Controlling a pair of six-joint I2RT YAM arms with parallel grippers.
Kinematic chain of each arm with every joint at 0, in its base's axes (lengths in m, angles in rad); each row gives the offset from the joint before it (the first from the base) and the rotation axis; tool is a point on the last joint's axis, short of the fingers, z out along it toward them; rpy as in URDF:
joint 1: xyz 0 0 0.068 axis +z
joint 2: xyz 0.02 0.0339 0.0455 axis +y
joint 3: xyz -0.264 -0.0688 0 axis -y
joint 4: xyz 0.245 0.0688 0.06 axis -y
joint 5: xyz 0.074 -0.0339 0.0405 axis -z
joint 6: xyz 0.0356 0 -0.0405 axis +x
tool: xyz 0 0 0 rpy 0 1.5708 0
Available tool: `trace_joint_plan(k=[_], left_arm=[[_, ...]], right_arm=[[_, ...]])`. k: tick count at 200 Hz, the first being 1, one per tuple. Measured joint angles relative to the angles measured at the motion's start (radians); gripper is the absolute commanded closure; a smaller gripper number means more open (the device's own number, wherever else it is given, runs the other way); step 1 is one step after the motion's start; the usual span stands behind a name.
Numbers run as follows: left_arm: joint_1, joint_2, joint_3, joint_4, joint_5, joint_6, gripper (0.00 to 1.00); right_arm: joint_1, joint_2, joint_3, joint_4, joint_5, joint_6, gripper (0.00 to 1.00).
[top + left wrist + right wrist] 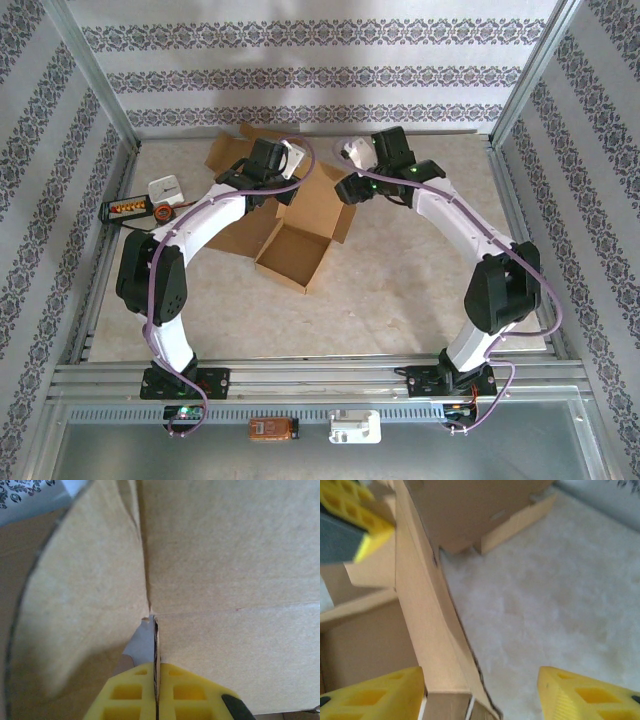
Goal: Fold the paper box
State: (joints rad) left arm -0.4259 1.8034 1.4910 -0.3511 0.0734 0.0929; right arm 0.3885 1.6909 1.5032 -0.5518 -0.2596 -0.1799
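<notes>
Seeing paper box [290,245] mid-counter [400,270], only part-folded: open square cavity nearest the arm bases, flat panels spread out behind it and toward the left, loose flaps at the far end.

Got left gripper [156,675] pinched together on a thin cardboard edge of the box, sheet sandwiched between the yellow fingers [125,695]; creased panels on both sides in the left wrist view.

Got right gripper [480,692] with jaws well apart, holding nothing. Narrow upright cardboard wall between them, hugging the finger on the left of the right wrist view; bare counter next to the other finger.

From above, both arms reaching in over the far half of the box, left on its left side, right on its right.

Off at the left wall: black remote [125,208], tape roll [163,213], small white object [165,188], all well apart from the box.
</notes>
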Motion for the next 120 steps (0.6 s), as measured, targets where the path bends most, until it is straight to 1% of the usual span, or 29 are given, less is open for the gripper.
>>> trace_joint_plan(k=[14, 29, 37, 43, 48, 60, 70, 80, 93, 120], left_arm=[[0.000, 0.000, -0.005, 0.001, 0.000, -0.005, 1.00], [0.000, 0.000, -0.006, 0.001, 0.000, -0.014, 0.98], [0.000, 0.000, -0.006, 0.000, 0.000, -0.019, 0.94], [0.000, 0.000, -0.006, 0.000, 0.000, -0.023, 0.89], [0.000, 0.000, -0.006, 0.000, 0.000, -0.023, 0.83], [0.000, 0.000, -0.006, 0.000, -0.002, -0.037, 0.70], [0.000, -0.003, -0.006, 0.000, -0.002, -0.040, 0.62], [0.000, -0.012, -0.006, -0.004, 0.001, -0.051, 0.56], [0.000, -0.042, -0.006, -0.017, 0.010, -0.052, 0.49], [0.005, -0.152, -0.005, -0.068, 0.060, -0.040, 0.43]], right_arm=[[0.000, 0.000, 0.000, -0.025, 0.005, 0.002, 0.62], [0.000, 0.000, 0.000, -0.037, 0.008, -0.001, 0.80], [0.000, 0.000, 0.000, -0.047, 0.010, -0.003, 0.88], [0.000, 0.000, 0.002, -0.052, 0.012, -0.011, 0.91], [0.000, 0.000, 0.005, -0.058, 0.013, -0.016, 0.94], [0.000, 0.001, 0.019, -0.070, 0.028, -0.034, 0.97], [0.000, 0.002, 0.037, -0.078, 0.048, -0.063, 1.00], [0.000, 0.002, 0.056, -0.083, 0.070, -0.093, 1.00], [0.000, 0.002, 0.078, -0.080, 0.099, -0.144, 1.00], [0.002, 0.001, 0.092, -0.061, 0.140, -0.249, 1.00]])
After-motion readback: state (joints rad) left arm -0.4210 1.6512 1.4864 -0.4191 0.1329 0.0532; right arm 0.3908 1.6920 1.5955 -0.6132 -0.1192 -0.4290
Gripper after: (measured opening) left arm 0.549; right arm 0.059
